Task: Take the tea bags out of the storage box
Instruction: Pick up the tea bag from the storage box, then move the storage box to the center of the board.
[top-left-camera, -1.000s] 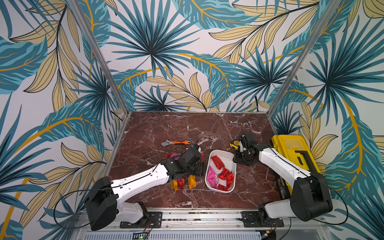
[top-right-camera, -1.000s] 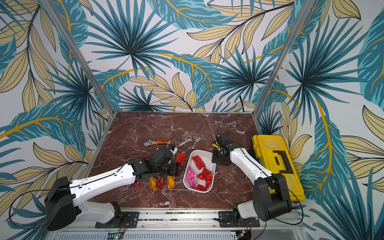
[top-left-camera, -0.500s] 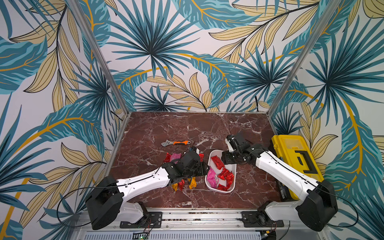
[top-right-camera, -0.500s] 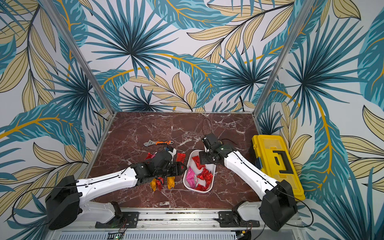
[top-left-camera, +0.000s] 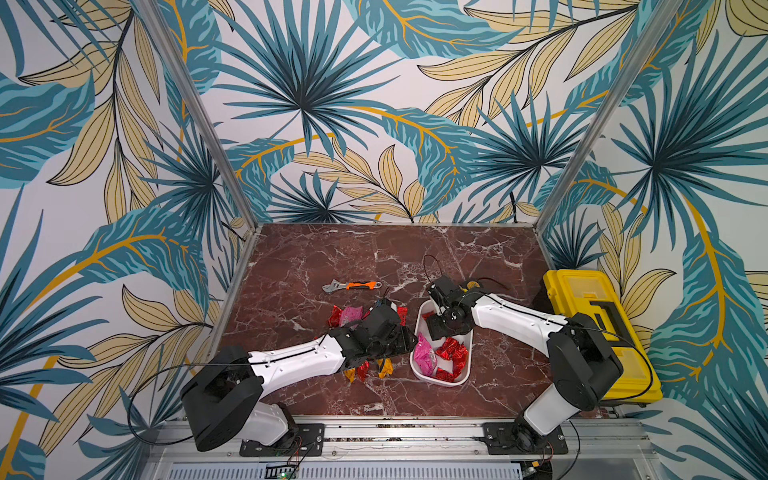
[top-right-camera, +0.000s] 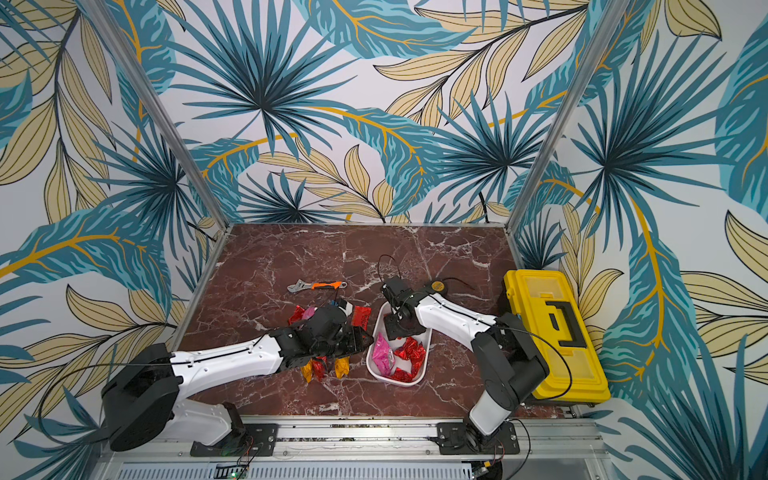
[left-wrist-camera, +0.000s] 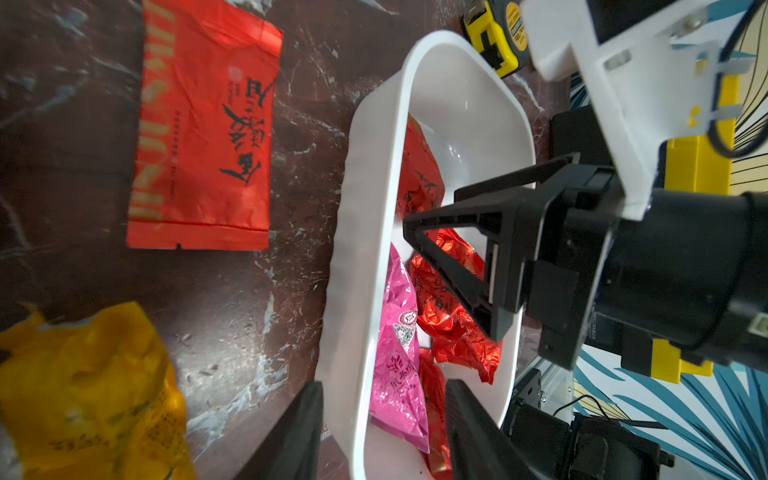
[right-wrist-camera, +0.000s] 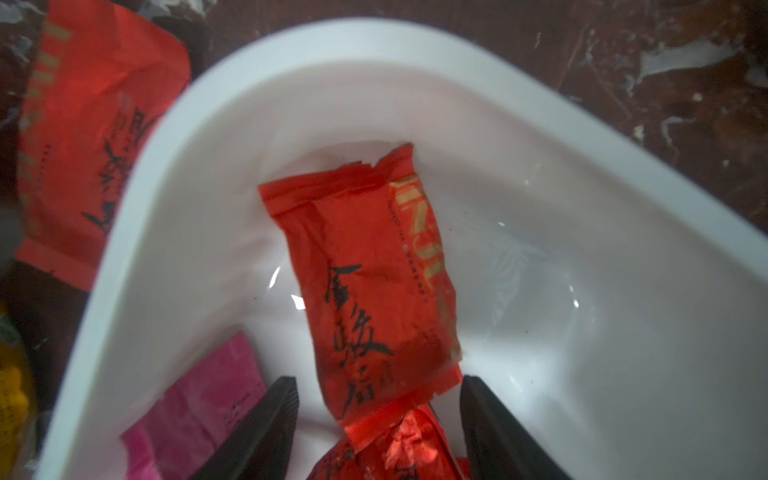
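With jaws spread and pinching nothing, the right gripper (right-wrist-camera: 378, 386) is hovering over a flat red foil tea bag (right-wrist-camera: 374, 282) lying inside the shallow white plastic storage box (right-wrist-camera: 332, 45), whose wall the left gripper (left-wrist-camera: 382, 384) is straddling, jaws apart, seemingly not clamping it.

Teal-and-gold palm-leaf wallpaper (top-left-camera: 299, 104) surrounds a reddish-brown marble tabletop (top-left-camera: 311, 257) framed by aluminium posts (top-left-camera: 200, 112).

Pairs glossy white shells on the long links of the left arm (top-left-camera: 299, 357) and right arm (top-left-camera: 515, 322) with bulky matte-black joint housings. Runs a thin black cable along each white link, past small dark screw holes. Ends in black at the right gripper (right-wrist-camera: 379, 380), with triangular truss fingers (left-wrist-camera: 465, 214) below a white, screw-fastened camera bracket (left-wrist-camera: 623, 83).
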